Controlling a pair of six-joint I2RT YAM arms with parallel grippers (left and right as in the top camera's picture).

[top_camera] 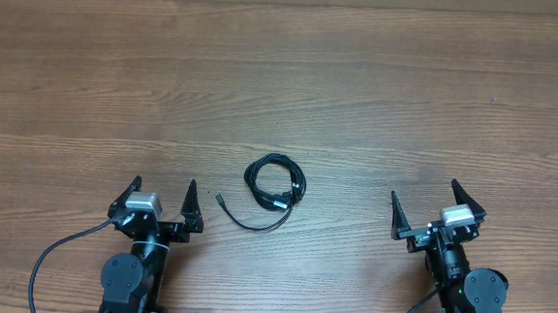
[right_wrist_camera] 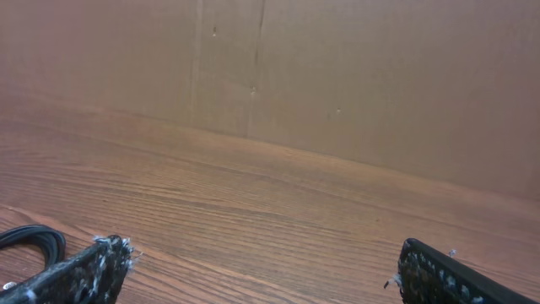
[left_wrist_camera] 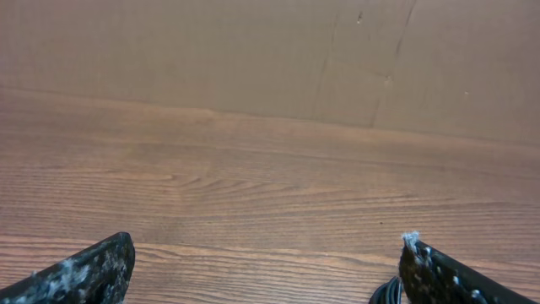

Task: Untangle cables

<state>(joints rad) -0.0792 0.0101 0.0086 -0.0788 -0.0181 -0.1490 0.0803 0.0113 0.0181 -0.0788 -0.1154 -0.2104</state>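
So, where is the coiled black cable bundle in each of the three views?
Overhead: the cable bundle lies just below the centre.
Left wrist: only a sliver at the bottom edge, right of centre.
Right wrist: a loop in the lower left corner.
Shared landmark: the wooden table meeting the cardboard wall.

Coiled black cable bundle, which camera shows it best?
Overhead: the whole coiled black cable bundle lies on the wooden table, one end trailing left. Left wrist catches only a sliver at its bottom edge; right wrist only a loop at lower left.
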